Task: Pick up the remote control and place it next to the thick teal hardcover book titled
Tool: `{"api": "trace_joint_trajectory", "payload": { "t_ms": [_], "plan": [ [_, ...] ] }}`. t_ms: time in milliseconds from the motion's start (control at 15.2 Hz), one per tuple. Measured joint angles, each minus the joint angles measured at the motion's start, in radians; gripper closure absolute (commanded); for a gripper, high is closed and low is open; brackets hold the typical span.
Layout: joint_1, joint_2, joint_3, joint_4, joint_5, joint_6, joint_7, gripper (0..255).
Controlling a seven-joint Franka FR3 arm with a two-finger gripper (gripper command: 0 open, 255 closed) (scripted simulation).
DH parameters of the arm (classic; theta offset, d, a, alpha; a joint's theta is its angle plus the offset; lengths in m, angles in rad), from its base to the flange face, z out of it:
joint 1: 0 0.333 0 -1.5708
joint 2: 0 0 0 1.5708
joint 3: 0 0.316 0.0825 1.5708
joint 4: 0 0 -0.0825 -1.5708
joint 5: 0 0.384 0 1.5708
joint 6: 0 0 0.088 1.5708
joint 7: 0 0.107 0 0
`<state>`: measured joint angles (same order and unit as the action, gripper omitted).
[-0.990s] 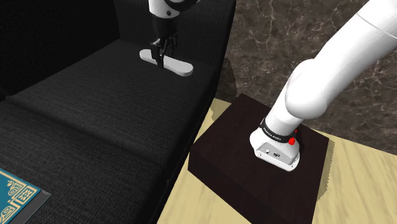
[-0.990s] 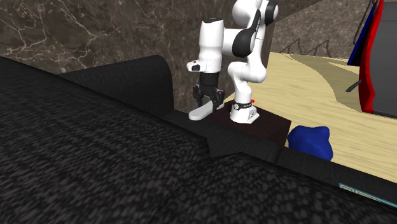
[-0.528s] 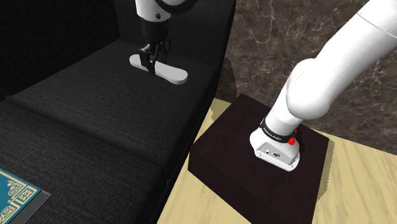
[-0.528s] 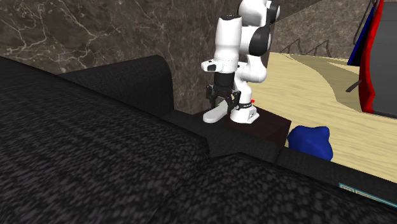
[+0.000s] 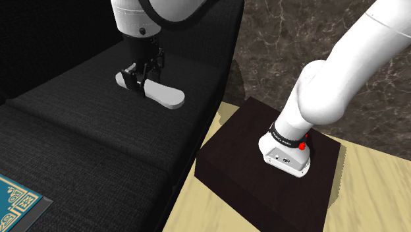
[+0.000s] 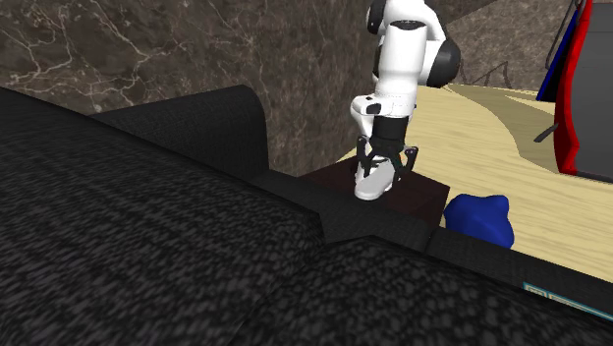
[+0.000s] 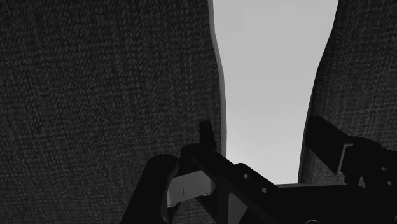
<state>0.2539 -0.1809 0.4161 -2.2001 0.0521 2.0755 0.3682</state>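
A plain white, elongated remote control [image 5: 163, 96] hangs just above the black sofa seat [image 5: 99, 125], with my gripper [image 5: 139, 78] shut on its far end. In the second exterior view the remote [image 6: 372, 184] hangs below the gripper [image 6: 381, 163] near the sofa's far end. In the wrist view the remote [image 7: 270, 76] runs away from the gripper [image 7: 261, 175], clasped between the black fingers [image 7: 159, 188]. The teal book [image 5: 16, 201] with a patterned cover lies on the seat at the shoulder view's lower left corner, far from the gripper. Its edge [image 6: 570, 300] shows in the second exterior view.
The sofa's backrest [image 5: 39, 39] and armrest [image 5: 217, 39] wall in the seat. The dark stand [image 5: 263, 165] sits on a pale wood floor [image 5: 369, 191] beside the sofa. A blue object [image 6: 481, 218] rests beyond the sofa's edge. A marbled wall [image 5: 283, 39] stands behind.
The gripper has carried the remote along the seat toward the shoulder view's lower left, away from the armrest end and nearer the book. The grip has stayed shut.
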Motion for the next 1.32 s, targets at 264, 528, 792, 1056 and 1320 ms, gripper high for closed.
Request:
{"api": "trace_joint_trajectory", "payload": {
  "t_ms": [264,528,792,1056,1320],
  "plan": [
    [0.038,0.063,0.067,0.069,-0.025,-0.010,0.120,255],
    [0.074,0.137,0.123,0.136,-0.066,-0.014,0.233,255],
    [0.126,0.242,0.176,0.247,-0.133,-0.042,0.364,255],
    [0.193,0.341,0.213,0.356,-0.200,-0.078,0.486,255],
    [0.278,0.459,0.229,0.493,-0.277,-0.128,0.596,255]
  ]
}}
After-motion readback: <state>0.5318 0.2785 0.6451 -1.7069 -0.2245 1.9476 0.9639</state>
